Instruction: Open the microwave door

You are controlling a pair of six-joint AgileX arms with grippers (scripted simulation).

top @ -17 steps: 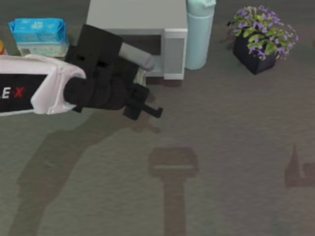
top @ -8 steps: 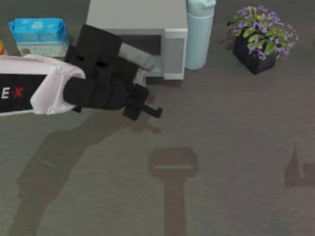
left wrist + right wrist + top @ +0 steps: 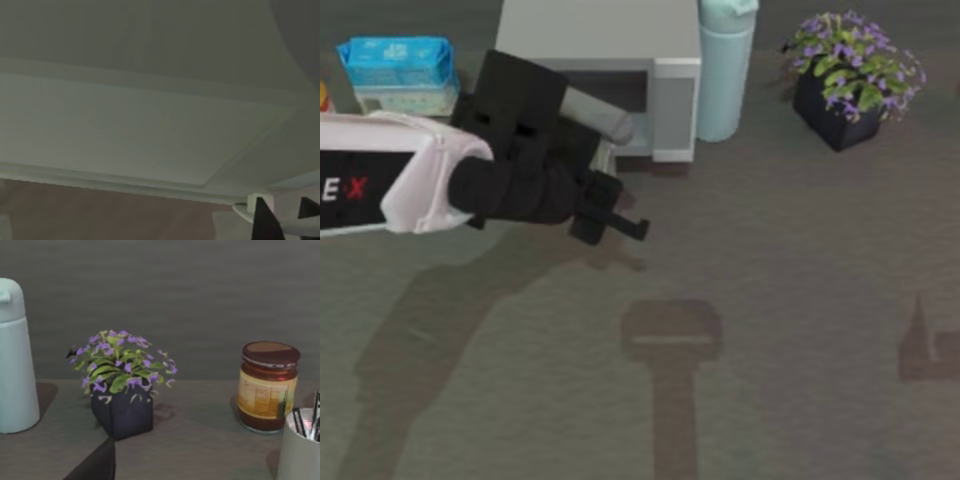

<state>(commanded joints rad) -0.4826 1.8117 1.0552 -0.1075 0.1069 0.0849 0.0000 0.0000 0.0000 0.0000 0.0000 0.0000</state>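
The light-grey microwave (image 3: 600,28) stands at the back middle of the table, its dark cavity (image 3: 615,85) showing beside the grey control panel (image 3: 675,105). The microwave door (image 3: 598,113) is swung partly out, and my left arm covers most of it. My left gripper (image 3: 625,222) sits in front of the microwave. Up close in the left wrist view, the door panel (image 3: 125,130) fills the picture, and the left gripper (image 3: 285,216) is shut on the silver bar handle (image 3: 285,226), one dark fingertip (image 3: 262,222) on each side. My right gripper (image 3: 100,465) is parked off to the right, outside the top view.
A pale blue bottle (image 3: 723,70) stands right against the microwave's right side. A potted plant with purple flowers (image 3: 850,80) is at the back right, a blue tissue pack (image 3: 398,70) at the back left. A jar (image 3: 267,387) and a cup of utensils (image 3: 300,450) stand near the right arm.
My left gripper is still in the same spot. The door's angle looks the same.
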